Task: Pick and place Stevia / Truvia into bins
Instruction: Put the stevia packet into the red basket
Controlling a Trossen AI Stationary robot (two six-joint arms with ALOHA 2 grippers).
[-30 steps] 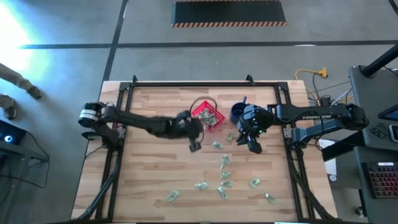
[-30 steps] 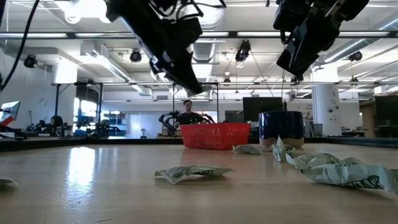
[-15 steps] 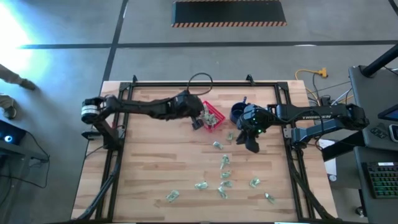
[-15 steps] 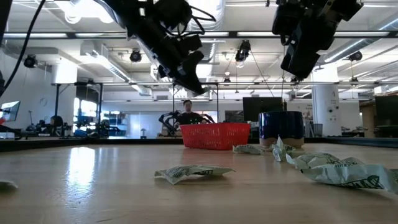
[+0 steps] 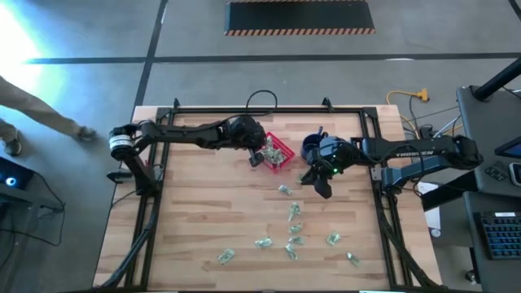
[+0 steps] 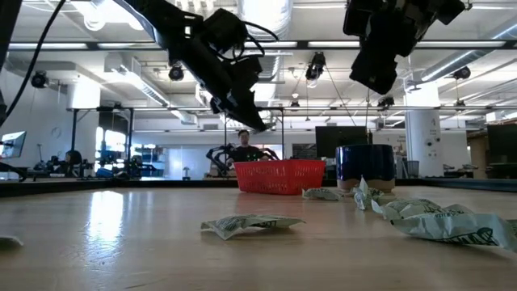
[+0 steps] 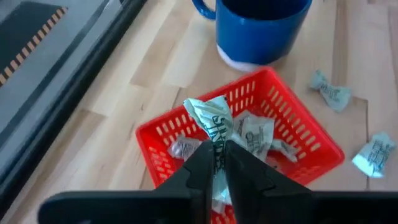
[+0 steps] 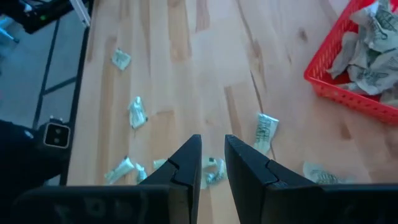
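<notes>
Your left tool (image 7: 217,163) is clamped on a sachet (image 7: 211,121) directly above the basket (image 7: 298,124); release straight down, while the right tool (image 8: 211,163), slightly apart, waits.

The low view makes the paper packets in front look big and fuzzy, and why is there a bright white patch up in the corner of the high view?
Low view: the nearest sachet lies so near the lens that it looks large and soft, while the red basket farther back looks clearer. High view: strong light washes out the floor beyond the table's corner.
</notes>
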